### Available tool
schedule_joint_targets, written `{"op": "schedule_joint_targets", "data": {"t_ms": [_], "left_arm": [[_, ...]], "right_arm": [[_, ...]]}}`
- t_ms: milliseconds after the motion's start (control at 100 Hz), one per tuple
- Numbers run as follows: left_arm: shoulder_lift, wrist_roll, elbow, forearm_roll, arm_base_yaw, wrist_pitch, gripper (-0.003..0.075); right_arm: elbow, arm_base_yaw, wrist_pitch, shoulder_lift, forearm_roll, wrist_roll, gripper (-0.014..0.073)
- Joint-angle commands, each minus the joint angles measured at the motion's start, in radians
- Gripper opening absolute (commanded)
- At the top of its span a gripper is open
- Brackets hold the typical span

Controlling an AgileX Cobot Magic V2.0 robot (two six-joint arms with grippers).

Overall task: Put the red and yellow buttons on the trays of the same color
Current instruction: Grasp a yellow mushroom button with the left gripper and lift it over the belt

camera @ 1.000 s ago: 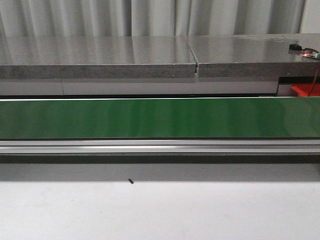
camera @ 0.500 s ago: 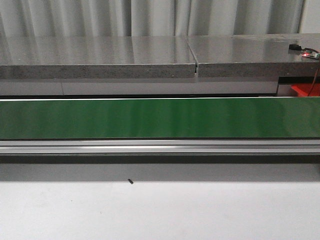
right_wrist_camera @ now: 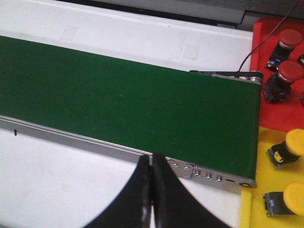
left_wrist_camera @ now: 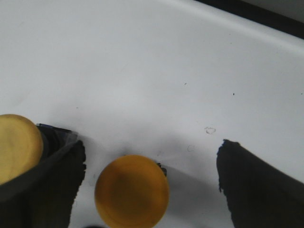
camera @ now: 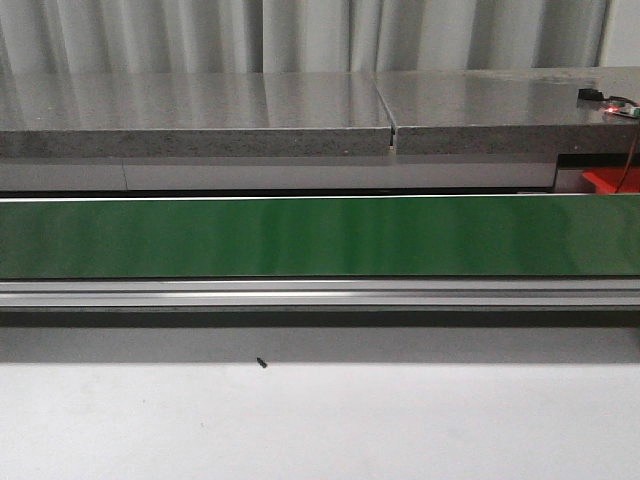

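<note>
Left gripper (left_wrist_camera: 149, 185) stands wide apart over the white tabletop (left_wrist_camera: 142, 71); its dark fingers (left_wrist_camera: 256, 187) flank a yellow button (left_wrist_camera: 131, 191) that sits on the white surface between them, nearer one finger than the other. No contact between pads and that button is visible. A second yellow button (left_wrist_camera: 16, 147) shows at the frame edge, beside the outer face of the nearer finger; whether it touches the finger cannot be told.

Right gripper (right_wrist_camera: 151, 164) is closed, the two black fingers (right_wrist_camera: 137, 199) pressed tip to tip with nothing between them. It hangs above the near metal rail (right_wrist_camera: 95, 145) of the green conveyor belt (right_wrist_camera: 133, 99).

Off the belt's end, in the right wrist view: red tray (right_wrist_camera: 280, 85) with two red buttons, one (right_wrist_camera: 287, 40) further back and one (right_wrist_camera: 285, 76) closer to the belt. Adjoining it, yellow tray (right_wrist_camera: 266, 190) holds two yellow buttons, one (right_wrist_camera: 290, 151) and another (right_wrist_camera: 287, 202), each lying tilted with its metal body showing.

Front view: belt runs full width, bare; a grey stone counter (camera: 300, 110) behind it, pale curtain (camera: 300, 35) beyond. Neither arm appears there. Small dark speck (camera: 261, 363) on the white table in front.
</note>
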Motion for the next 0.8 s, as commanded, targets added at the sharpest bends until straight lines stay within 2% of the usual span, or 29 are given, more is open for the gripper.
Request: {"op": "schedule_joint_targets", "data": {"t_ms": [0,370,790], "left_arm": [[-0.043,0.000,-0.031,0.001,-0.006,-0.035,0.0543],[-0.021,0.000,-0.031,0.001,-0.006,-0.026,0.0531],[-0.021,0.000,-0.031,0.006,-0.006,-0.028,0.0166]], "right_arm": [[-0.024,-0.001,-0.055,-0.004,0.014,-0.003,-0.0069],[-0.024,-0.001,-0.055,-0.004,0.014,-0.003,-0.0069],[-0.024,-0.001,-0.055,-0.004,0.014,-0.003,-0.0069]]}}
